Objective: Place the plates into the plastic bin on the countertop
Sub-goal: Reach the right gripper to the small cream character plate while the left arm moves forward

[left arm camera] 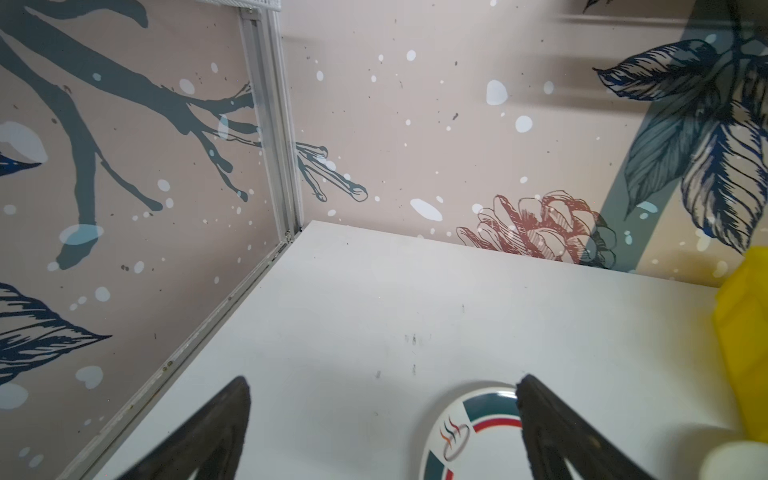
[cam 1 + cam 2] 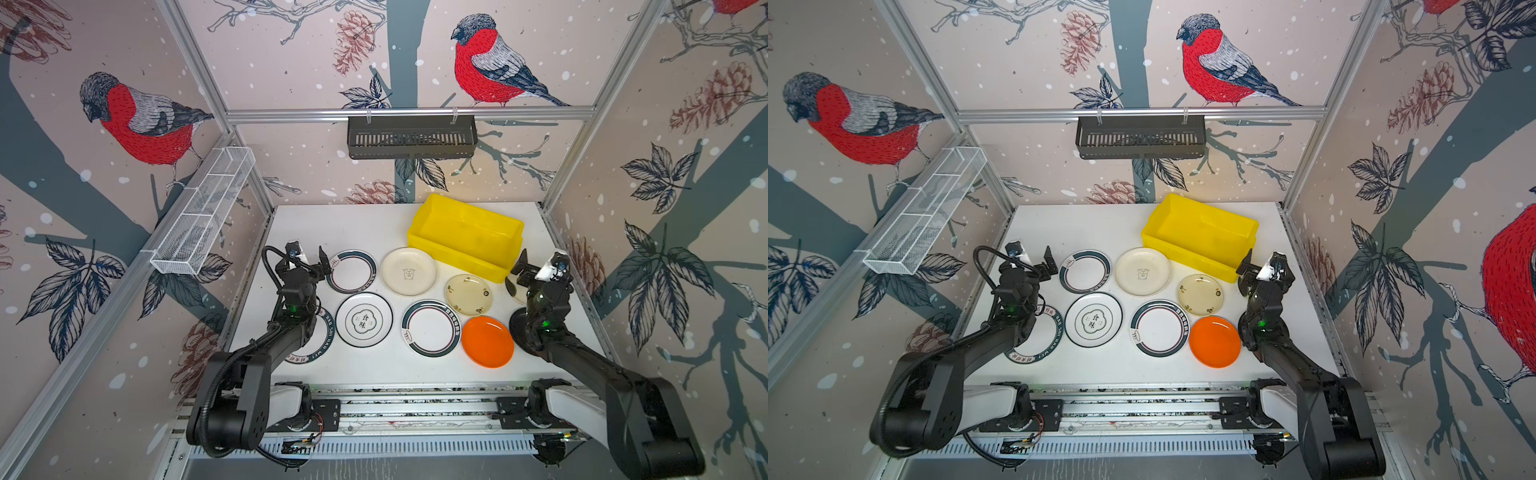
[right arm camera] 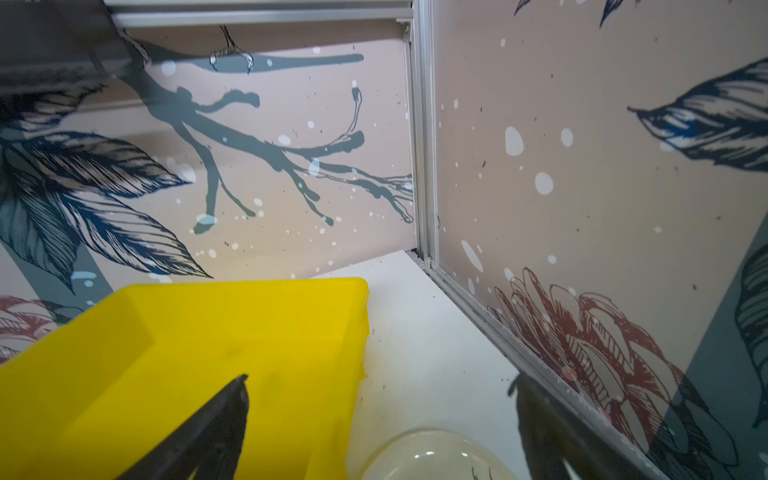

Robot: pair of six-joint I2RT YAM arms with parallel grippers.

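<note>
Plates all lie flat on the countertop, none in the yellow bin; left gripper and right gripper gape empty. Low rims hug the surface, so a pinch may just skid one away

Place: a robot test booth in a lab, lightly dressed as a kitchen.
Walls: bird-print panels in an aluminium frame.
Base: white tabletop; left arm and right arm bolted to a rail at the near edge.
Fittings: black basket on the far wall, wire rack on the left.
</note>
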